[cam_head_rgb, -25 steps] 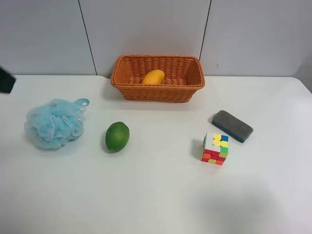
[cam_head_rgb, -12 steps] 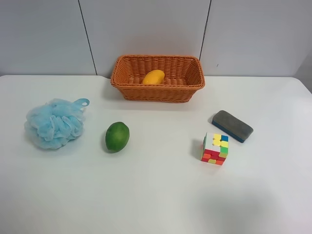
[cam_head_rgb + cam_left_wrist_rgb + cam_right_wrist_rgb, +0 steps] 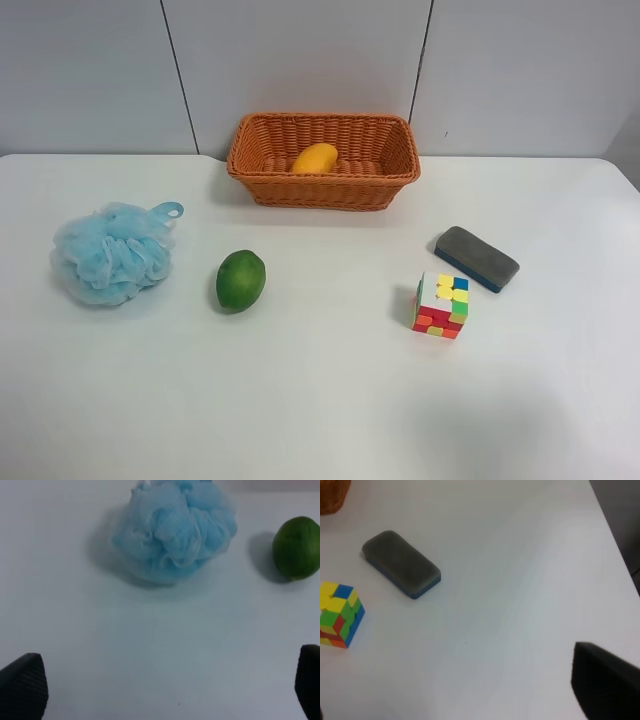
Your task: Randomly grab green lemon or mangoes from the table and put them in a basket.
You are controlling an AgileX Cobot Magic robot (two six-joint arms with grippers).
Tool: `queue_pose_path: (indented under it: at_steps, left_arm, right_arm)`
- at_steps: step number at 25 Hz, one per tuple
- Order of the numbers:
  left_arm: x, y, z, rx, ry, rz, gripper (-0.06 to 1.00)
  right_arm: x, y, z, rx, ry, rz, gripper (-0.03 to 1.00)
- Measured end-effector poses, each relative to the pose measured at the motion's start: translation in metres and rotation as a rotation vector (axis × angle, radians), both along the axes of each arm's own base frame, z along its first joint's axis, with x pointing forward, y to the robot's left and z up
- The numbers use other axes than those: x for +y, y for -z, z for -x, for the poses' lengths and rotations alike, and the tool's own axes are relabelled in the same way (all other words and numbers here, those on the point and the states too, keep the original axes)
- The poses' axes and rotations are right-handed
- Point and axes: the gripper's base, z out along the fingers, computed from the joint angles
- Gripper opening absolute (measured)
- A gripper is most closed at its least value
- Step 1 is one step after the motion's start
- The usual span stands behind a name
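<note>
The mango lies inside the basket at the desk's far edge. The lemon sits on the desk, beside a blue pouf. The left tool is spread wide, holding nothing; the right tool is also spread wide and empty.

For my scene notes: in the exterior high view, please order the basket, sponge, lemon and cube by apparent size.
1. basket
2. sponge
3. and 4. lemon and cube: these look alike, so I leave them unranked.
</note>
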Motion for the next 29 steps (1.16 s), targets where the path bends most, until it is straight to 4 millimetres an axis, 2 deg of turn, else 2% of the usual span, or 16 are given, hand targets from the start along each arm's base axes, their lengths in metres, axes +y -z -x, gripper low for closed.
queue_pose_path:
  at_steps: [5, 29]
  left_arm:
    - [-0.0005, 0.0, 0.0097, -0.065, -0.046, -0.005, 0.99]
    - [-0.0008, 0.0001, 0.0104, -0.068, -0.042, -0.005, 0.99]
  right_arm:
    - [0.0, 0.0, 0.0, 0.0, 0.0, 0.0, 0.99]
    - [0.0, 0.0, 0.0, 0.0, 0.0, 0.0, 0.99]
